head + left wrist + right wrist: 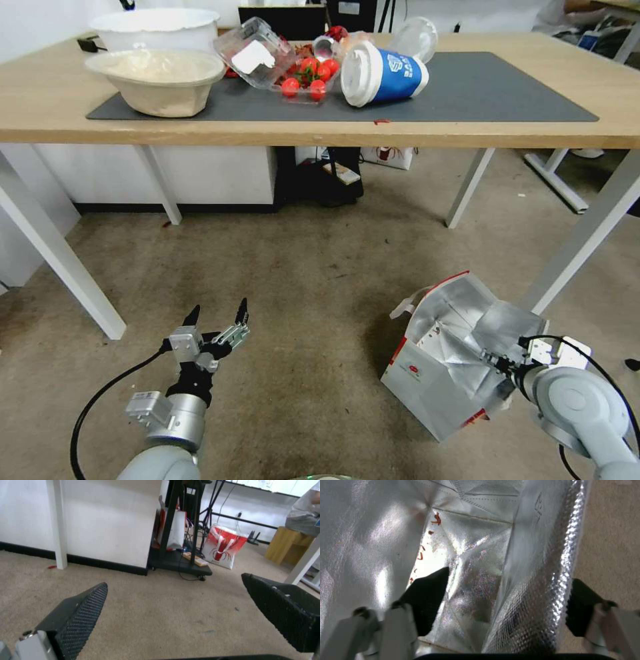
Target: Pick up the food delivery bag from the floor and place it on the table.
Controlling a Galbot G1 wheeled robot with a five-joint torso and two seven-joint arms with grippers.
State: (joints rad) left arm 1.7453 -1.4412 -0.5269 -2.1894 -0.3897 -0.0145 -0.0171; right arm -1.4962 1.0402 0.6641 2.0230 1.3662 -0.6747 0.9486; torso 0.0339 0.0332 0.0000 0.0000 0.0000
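Currently the bag [437,373] is on the floor [300,300] with its foil wall straddled by the open right gripper [506,605], so a deep pinch should be made before lifting; left gripper [217,317] is held open, idle.

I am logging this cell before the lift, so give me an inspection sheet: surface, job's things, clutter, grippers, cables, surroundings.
Surface: floor mottled tan-grey, stained; table light wood with dark grey mat.
Job's things: food delivery bag on the floor by a table leg, mouth open, foil lining showing.
Clutter: on the mat, two white bowls, a clear box of cherry tomatoes, a tipped blue-and-white cup.
Grippers: left gripper open above bare floor; right gripper open, straddling the bag's foil wall, one finger inside.
Cables: black cable loops off the left wrist.
Surroundings: smaller red-print bag beside a black stand.
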